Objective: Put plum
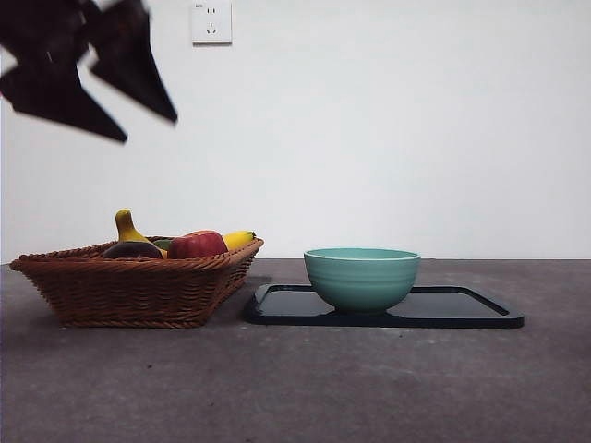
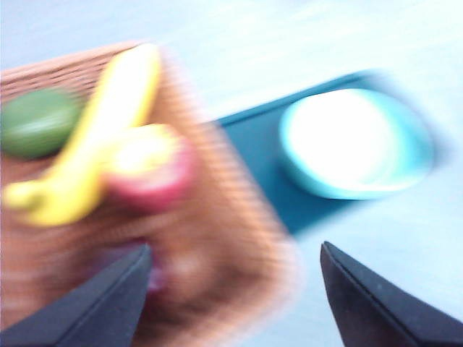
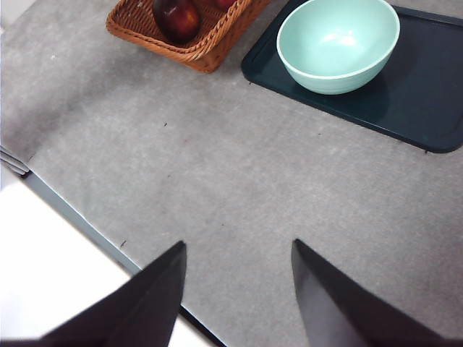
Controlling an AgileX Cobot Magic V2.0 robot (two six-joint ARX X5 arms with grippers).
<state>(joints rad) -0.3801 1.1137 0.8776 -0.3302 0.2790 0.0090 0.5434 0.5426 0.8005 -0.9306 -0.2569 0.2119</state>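
The plum (image 1: 132, 249) is a dark maroon fruit lying in the wicker basket (image 1: 138, 286) at the table's left, next to a red apple (image 1: 197, 245). The right wrist view shows the plum (image 3: 176, 18) glossy near the basket's corner. My left gripper (image 1: 148, 125) hangs open high above the basket's left side. Its own view is blurred; the left gripper (image 2: 235, 249) is over the basket and the plum (image 2: 173, 271) is a dark smear by one jaw. My right gripper (image 3: 238, 243) stands open over the table's front edge, holding nothing.
A yellow banana (image 1: 125, 226) and a green fruit (image 2: 36, 121) also lie in the basket. To its right a teal bowl (image 1: 362, 275) stands on a black tray (image 1: 480, 314). Behind is a white wall.
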